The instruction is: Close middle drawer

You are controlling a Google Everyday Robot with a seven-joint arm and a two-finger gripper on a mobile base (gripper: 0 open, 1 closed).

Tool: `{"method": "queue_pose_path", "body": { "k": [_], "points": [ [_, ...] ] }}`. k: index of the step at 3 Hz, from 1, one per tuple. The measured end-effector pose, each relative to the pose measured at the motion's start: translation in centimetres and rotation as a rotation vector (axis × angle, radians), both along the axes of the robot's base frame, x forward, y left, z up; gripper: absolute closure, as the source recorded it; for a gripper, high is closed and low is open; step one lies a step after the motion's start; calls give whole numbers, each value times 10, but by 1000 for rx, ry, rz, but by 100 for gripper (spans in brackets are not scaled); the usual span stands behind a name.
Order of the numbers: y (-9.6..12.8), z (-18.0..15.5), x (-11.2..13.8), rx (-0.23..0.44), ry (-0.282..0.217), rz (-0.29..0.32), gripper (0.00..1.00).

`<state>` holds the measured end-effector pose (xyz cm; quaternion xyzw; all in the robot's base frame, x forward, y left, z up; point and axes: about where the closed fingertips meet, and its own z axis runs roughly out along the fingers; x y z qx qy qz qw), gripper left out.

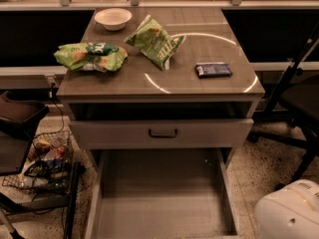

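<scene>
mid drawer [164, 203] prob. open (gripper offscreen)

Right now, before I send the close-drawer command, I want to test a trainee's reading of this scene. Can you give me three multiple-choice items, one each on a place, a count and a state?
1. Where does the white bowl stand?
A) back left corner of the cabinet top
B) inside a drawer
C) on the floor

2. How many green snack bags lie on that top?
A) one
B) two
C) four

3. The lower drawer, below the handled front panel, is:
A) pushed shut
B) pulled far out, nothing seen inside
C) pulled out and full of bags

Key:
1 A: the bowl sits near the top's far left corner.
2 B: one bag lies at the left, one near the middle.
3 B: its bare floor reaches toward the camera.

The end effector is not in view.
</scene>
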<state>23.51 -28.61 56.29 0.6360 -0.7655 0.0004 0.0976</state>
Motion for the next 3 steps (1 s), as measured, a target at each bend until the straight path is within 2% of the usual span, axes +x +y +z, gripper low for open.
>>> {"method": "queue_pose_path", "body": {
  "k": [1,2,3],
  "points": [
    [28,-70,-15,11,81,51,100],
    [45,-121,-29,14,137,60,100],
    [55,-149,-36,31,157,61,100]
  ]
}}
